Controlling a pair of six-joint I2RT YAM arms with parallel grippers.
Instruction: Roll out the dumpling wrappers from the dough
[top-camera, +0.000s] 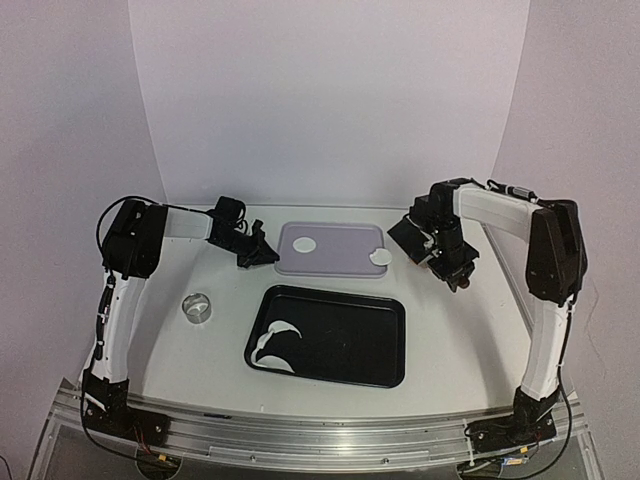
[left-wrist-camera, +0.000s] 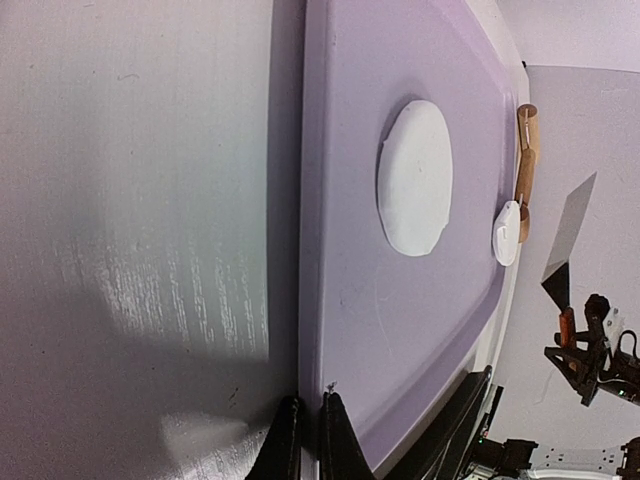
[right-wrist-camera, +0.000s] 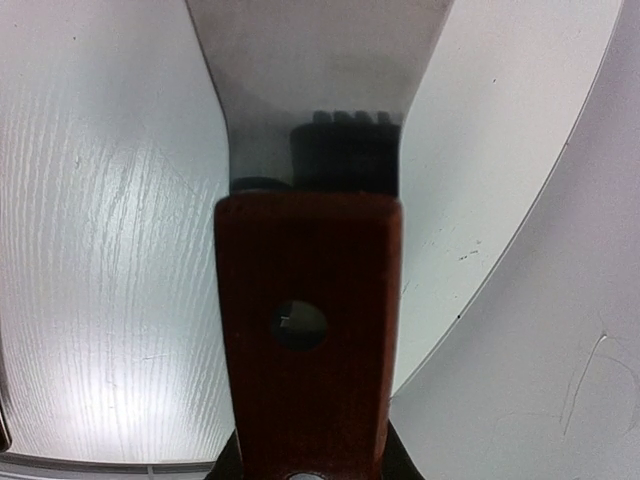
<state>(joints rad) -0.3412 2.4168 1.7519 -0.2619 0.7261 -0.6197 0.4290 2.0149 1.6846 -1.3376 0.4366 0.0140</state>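
Observation:
Two dumpling wrappers lie on the lilac tray (top-camera: 340, 262): one (top-camera: 303, 244) near its left, one (top-camera: 380, 258) at its right rim. In the left wrist view they show as a large disc (left-wrist-camera: 415, 178) and a smaller far one (left-wrist-camera: 507, 232). Curved dough scraps (top-camera: 275, 345) lie in the black tray (top-camera: 385, 345). My left gripper (top-camera: 262, 255) is shut on the lilac tray's left rim (left-wrist-camera: 312, 300), one finger (left-wrist-camera: 284, 445) on either side. My right gripper (top-camera: 452, 268) is shut on a scraper's red-brown wooden handle (right-wrist-camera: 310, 320), its metal blade (right-wrist-camera: 320, 80) above the table right of the lilac tray.
A metal ring cutter (top-camera: 198, 306) stands on the table left of the black tray. A wooden stick like a small rolling pin (left-wrist-camera: 527, 150) lies at the lilac tray's far rim beside the small wrapper. White walls close in the back and sides.

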